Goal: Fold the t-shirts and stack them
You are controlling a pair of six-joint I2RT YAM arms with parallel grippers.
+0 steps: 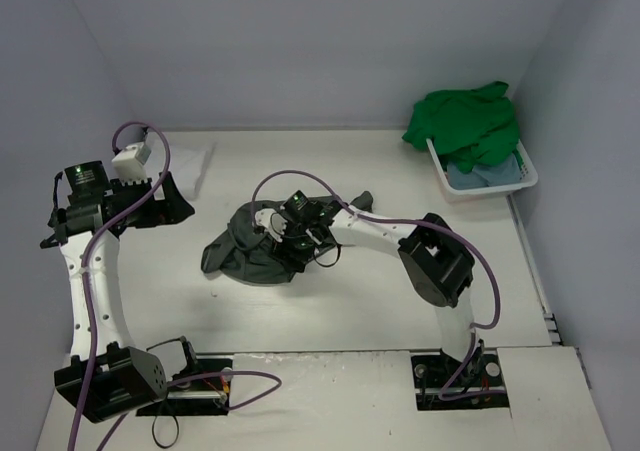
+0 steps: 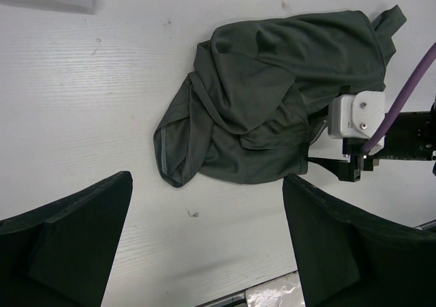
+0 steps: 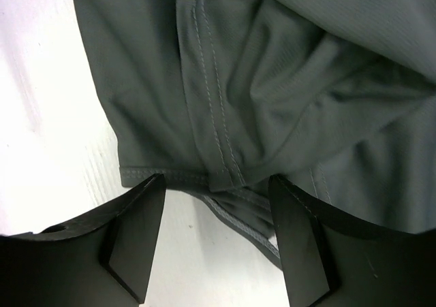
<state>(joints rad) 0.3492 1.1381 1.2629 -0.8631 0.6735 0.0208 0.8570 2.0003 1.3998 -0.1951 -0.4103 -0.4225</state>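
Right pincer (image 3: 214,184) gapes astride the dark grey shirt (image 3: 286,69) (left pincer (image 2: 206,181) released).

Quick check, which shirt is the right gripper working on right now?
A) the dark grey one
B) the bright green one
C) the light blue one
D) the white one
A: the right gripper has its open jaws either side of a stitched hem of the dark grey shirt on the table, while the green shirt and the light blue shirt sit in the basket.
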